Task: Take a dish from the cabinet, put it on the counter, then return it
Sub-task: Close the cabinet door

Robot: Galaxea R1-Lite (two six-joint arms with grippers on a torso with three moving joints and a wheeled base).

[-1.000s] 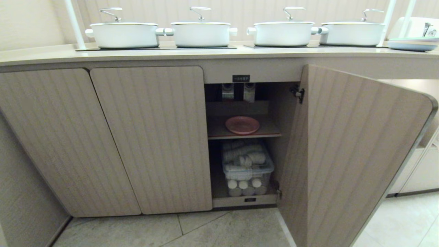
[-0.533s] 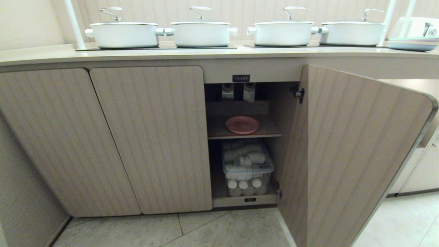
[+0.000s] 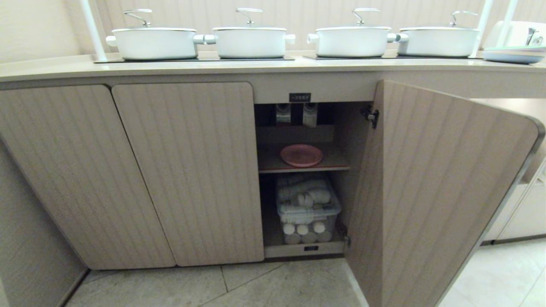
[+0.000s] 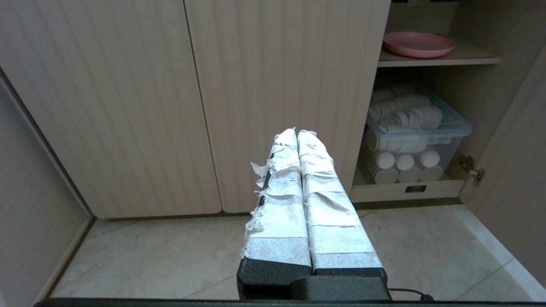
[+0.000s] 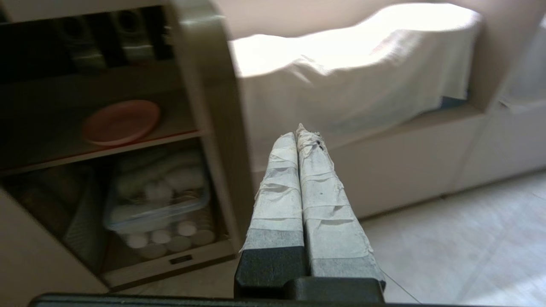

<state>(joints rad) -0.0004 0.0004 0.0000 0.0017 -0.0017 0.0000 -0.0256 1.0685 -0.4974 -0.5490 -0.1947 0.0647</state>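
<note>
Both sets of fingers [image 4: 297, 133] [image 5: 300, 135] pressed together, empty; pink dish [image 3: 301, 154] on cabinet [image 3: 443, 187] shelf.

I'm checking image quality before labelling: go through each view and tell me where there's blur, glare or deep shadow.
Head view: sharp and evenly lit; the pink dish sits in mild shade inside the cabinet, straight edges bow outward. Left wrist view: crisp, soft light on the shut left claw. Right wrist view: smeared, with a blown-out white cloth and a dark cabinet interior; right claw shut.
</note>
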